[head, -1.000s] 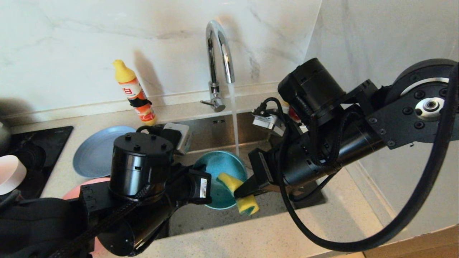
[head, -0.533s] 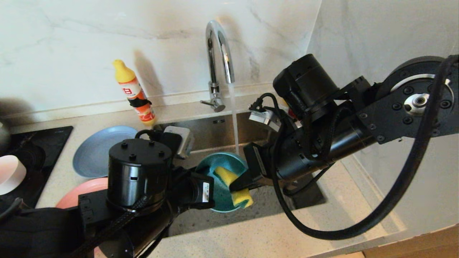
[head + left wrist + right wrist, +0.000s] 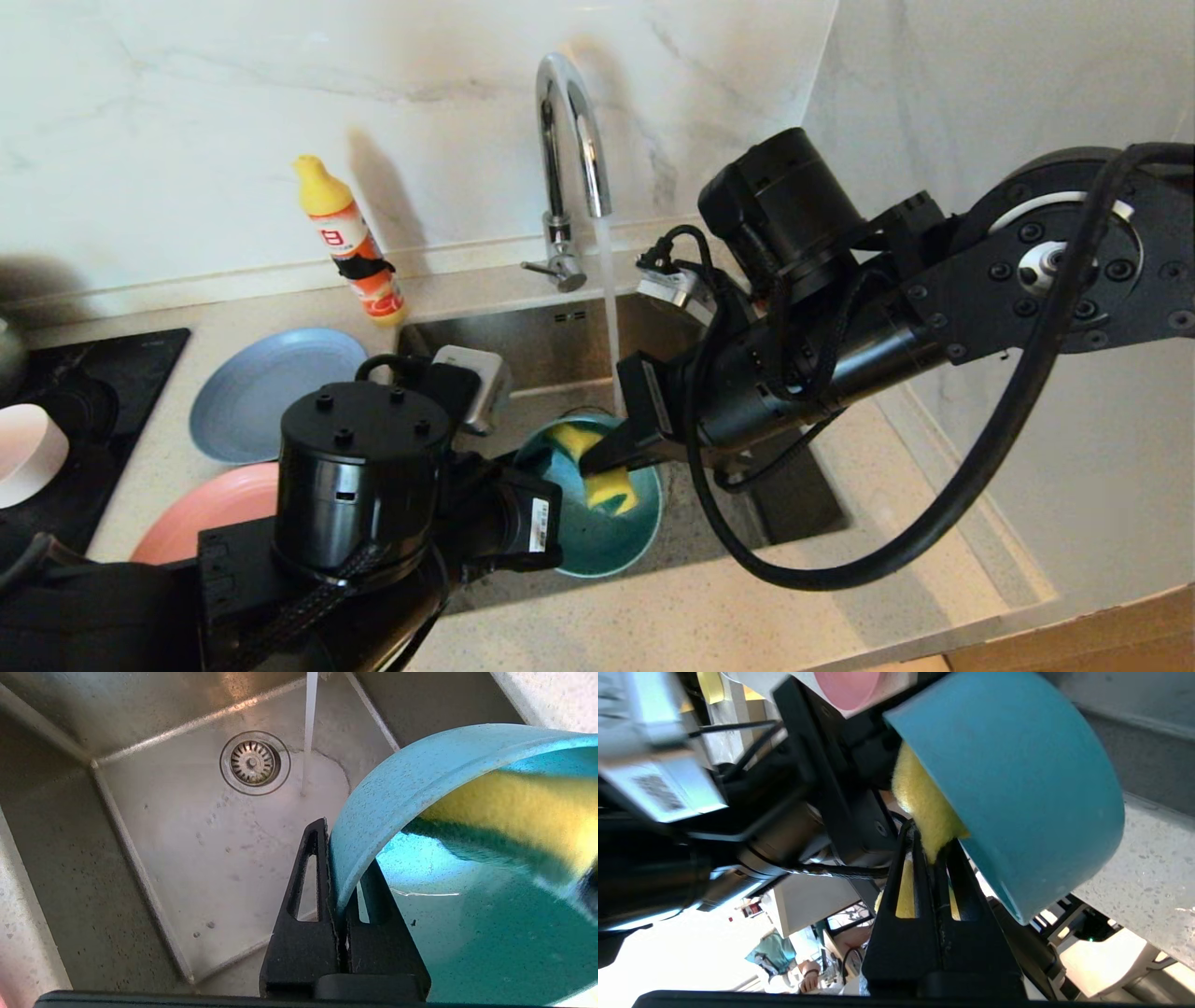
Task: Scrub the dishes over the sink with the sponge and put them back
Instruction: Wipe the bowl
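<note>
Over the sink [image 3: 537,350], my left gripper [image 3: 343,851] is shut on the rim of the teal bowl [image 3: 597,537], one finger inside and one outside. A little water lies in the bowl [image 3: 467,933]. My right gripper [image 3: 607,462] is shut on the yellow sponge [image 3: 609,487], which is folded and pressed against the bowl's inside wall. From the right wrist, the sponge [image 3: 920,793] disappears behind the bowl's outer wall [image 3: 1017,774]. The grey-blue plate [image 3: 247,397] and the pink plate [image 3: 210,513] sit on the counter at the left, the pale pink bowl on the hob.
Water runs from the chrome tap [image 3: 571,121] into the basin, just behind the bowl and beside the drain [image 3: 254,762]. An orange and yellow soap bottle [image 3: 353,247] stands behind the plates. The black hob [image 3: 121,369] lies at far left, and a marble wall closes the right side.
The right gripper has carried the sponge left from the bowl's right rim to inside it. The bowl has sunk nearer the front of the sink and now opens more upward.
</note>
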You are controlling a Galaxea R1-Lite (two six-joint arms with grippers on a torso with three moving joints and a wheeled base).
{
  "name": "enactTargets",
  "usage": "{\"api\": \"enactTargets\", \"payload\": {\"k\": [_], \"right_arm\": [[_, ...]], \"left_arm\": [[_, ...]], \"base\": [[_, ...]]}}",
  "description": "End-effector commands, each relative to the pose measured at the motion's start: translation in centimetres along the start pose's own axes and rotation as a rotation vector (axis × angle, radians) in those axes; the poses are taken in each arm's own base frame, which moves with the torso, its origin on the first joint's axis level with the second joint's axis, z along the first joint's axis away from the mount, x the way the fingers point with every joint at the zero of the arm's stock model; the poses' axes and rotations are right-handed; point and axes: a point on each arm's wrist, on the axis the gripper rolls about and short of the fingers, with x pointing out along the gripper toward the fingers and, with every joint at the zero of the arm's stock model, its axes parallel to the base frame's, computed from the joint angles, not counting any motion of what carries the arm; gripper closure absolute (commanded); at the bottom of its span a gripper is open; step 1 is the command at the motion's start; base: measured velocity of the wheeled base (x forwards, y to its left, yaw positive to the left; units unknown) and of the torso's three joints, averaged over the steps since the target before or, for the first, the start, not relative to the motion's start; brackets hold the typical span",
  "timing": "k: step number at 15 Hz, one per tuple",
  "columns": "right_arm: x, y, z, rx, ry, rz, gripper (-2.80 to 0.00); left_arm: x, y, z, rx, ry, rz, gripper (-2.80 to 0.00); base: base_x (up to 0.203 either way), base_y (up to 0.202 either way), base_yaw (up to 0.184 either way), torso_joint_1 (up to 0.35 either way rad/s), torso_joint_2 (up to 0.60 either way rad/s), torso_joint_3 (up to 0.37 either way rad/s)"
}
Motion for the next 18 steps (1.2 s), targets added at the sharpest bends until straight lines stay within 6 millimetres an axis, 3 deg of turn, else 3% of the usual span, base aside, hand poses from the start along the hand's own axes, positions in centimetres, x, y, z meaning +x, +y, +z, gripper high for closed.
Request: {"api": "enactTargets", "payload": {"k": [1,12,18], "right_arm": [[-0.3,0.1,0.1,0.001,-0.008,-0.004,0.0],[-3.4,0.4,-1.1,0.032,-0.012,-0.106,0.0],[-2.4,-0.3,-1.5,0.058,0.04,-0.131,0.0]], "left_arm": [[-0.1,0.1,-0.1,-0.003,-0.005,0.003,0.0],[-0.1,0.1,-0.1,-0.031,-0.049,0.003,0.0],[0.0,0.1,0.3,-0.035,-0.063,0.023,0.0]], "base": [[0.0,0.0,0.0,0.0,0.0,0.0],[0.0,0.0,0.0,0.0,0.0,0.0],[0.0,0.0,0.0,0.0,0.0,0.0]]}}
